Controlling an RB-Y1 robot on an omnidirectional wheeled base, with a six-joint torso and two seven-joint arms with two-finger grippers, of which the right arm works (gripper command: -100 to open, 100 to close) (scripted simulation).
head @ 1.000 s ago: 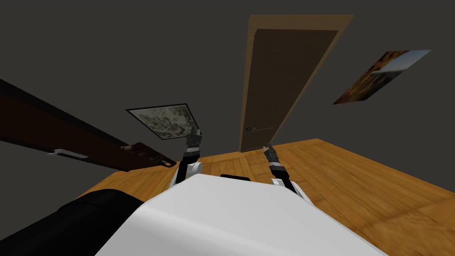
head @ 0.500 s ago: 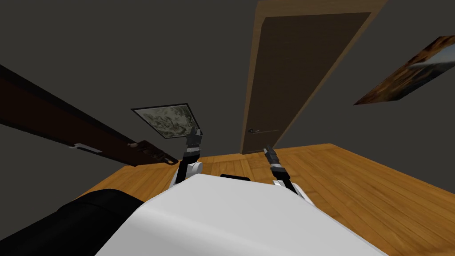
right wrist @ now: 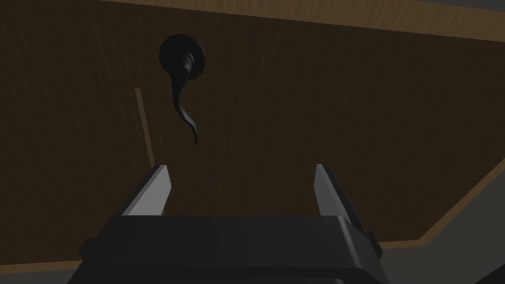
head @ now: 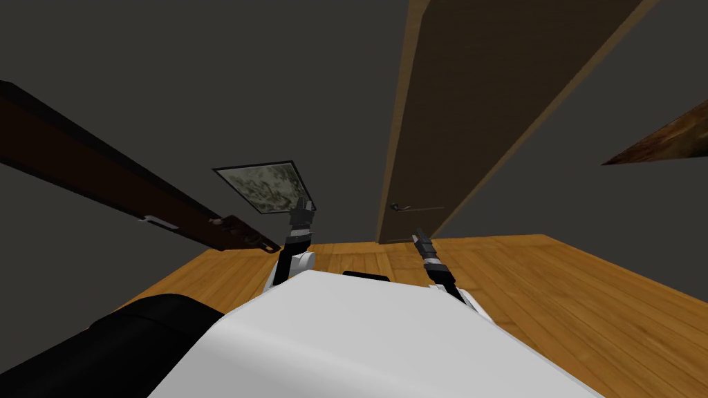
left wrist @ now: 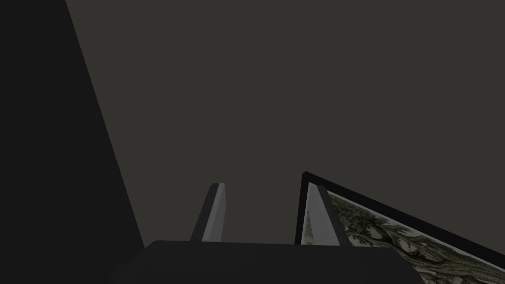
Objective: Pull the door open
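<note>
Chief hazards, as judged from this stance, largest first. Door (head: 470,103), brown and shut in its lighter frame (head: 391,138), ahead and slightly to the right: swing toward the base likely blocked if pulled without backing away. Latch perhaps not released: a pull without first turning the lever likely to stall or tear the grip loose. Handle (right wrist: 181,84), a thin dark curved lever on a round rose near the door's left edge, well apart from the right gripper (right wrist: 240,167) and lying toward one finger rather than midway between the two: risk of closing on air, or of scraping the door face, on a straight advance with no sideways correction. Slim, smooth lever also likely to slip between blade fingers under an off-axis pull. Right gripper empty, fingers wide apart, aimed at the door face. Left gripper (head: 303,203) raised before the wall left of the door, fingers apart, nothing held. Room: dark grey walls (head: 173,83); floor (head: 588,297) of light wood planks; door face flat, matte, faintly grained; long dark brown panel (head: 104,179) slanting along the left side, with a small pale pull (head: 157,221); framed picture (head: 266,185) between panel and door; second picture (head: 657,141) on the right wall.
</note>
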